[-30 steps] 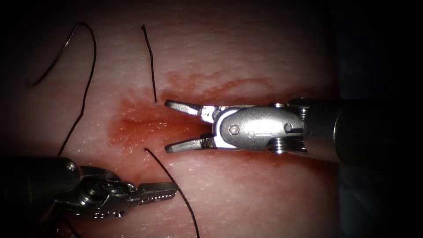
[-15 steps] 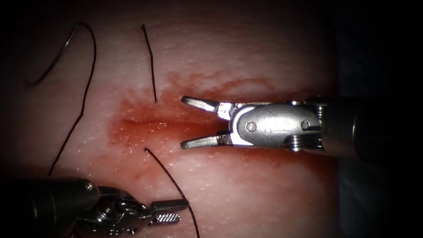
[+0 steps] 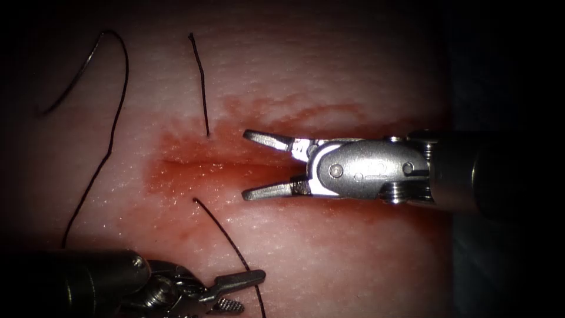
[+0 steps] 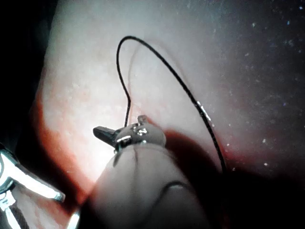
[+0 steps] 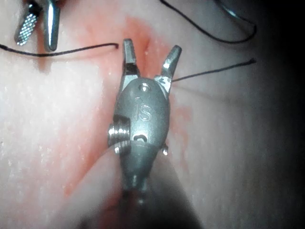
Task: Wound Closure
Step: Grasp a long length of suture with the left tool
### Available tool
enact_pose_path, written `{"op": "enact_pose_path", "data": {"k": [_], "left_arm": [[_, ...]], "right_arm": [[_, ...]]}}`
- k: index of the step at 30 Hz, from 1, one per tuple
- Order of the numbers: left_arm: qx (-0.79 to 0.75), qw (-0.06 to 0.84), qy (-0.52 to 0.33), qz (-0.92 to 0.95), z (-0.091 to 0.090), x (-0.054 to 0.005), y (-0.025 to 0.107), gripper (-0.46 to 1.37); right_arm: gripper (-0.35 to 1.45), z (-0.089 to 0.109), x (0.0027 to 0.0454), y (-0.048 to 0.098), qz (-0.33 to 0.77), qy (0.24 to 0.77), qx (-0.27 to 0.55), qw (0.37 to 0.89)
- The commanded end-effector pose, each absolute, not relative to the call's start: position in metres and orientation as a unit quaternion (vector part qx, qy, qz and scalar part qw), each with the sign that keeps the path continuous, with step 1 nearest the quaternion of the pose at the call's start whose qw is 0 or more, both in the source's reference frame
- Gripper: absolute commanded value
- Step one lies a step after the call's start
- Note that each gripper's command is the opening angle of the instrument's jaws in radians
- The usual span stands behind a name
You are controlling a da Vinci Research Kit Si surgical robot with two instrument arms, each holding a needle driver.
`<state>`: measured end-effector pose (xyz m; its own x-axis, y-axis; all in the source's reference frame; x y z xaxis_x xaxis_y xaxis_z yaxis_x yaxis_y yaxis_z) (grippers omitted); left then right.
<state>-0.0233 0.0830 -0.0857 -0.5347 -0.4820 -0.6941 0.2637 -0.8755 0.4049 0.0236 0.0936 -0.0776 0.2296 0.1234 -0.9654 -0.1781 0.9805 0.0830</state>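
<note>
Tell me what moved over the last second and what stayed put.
The right end effector drew back to the right along the cut, jaws open and holding nothing. The left end effector slid right and down toward the lower thread, and its jaws opened there; nothing is held. Both thread strands, the needle lying on the tissue at upper left, and the red fluid did not shift.

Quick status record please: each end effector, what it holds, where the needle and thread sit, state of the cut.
Left end effector: open, holds nothing, beside the lower thread strand
Right end effector: open, holds nothing, over the cut
Needle: lying on the tissue at upper left, not in it
Thread: passes under the cut, short end emerging above
Red fluid: around the cut
</note>
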Motion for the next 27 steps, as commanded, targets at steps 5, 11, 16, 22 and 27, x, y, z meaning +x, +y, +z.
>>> {"op": "enact_pose_path", "data": {"k": [5, 11, 16, 22, 27], "left_arm": [[0.427, 0.232, -0.118, -0.866, -0.0848, -0.0242, 0.0819, 0.50], [0.427, 0.239, -0.115, -0.865, -0.0846, -0.0251, 0.0813, 0.46], [0.426, 0.242, -0.113, -0.864, -0.0844, -0.0252, 0.0811, 0.40], [0.426, 0.249, -0.109, -0.863, -0.0840, -0.0253, 0.0805, 0.32], [0.428, 0.254, -0.106, -0.861, -0.0840, -0.0254, 0.0805, 0.17]], "right_arm": [[1.18, -0.0778, 0.0236, 0.0935, 0.095, 0.613, -0.021, 0.784], [1.15, -0.0779, 0.0235, 0.0933, 0.094, 0.614, -0.020, 0.783], [1.15, -0.0779, 0.0235, 0.0933, 0.094, 0.614, -0.020, 0.783], [1.13, -0.0780, 0.0234, 0.0932, 0.094, 0.615, -0.020, 0.782], [1.13, -0.0780, 0.0234, 0.0931, 0.094, 0.615, -0.020, 0.782]]}}
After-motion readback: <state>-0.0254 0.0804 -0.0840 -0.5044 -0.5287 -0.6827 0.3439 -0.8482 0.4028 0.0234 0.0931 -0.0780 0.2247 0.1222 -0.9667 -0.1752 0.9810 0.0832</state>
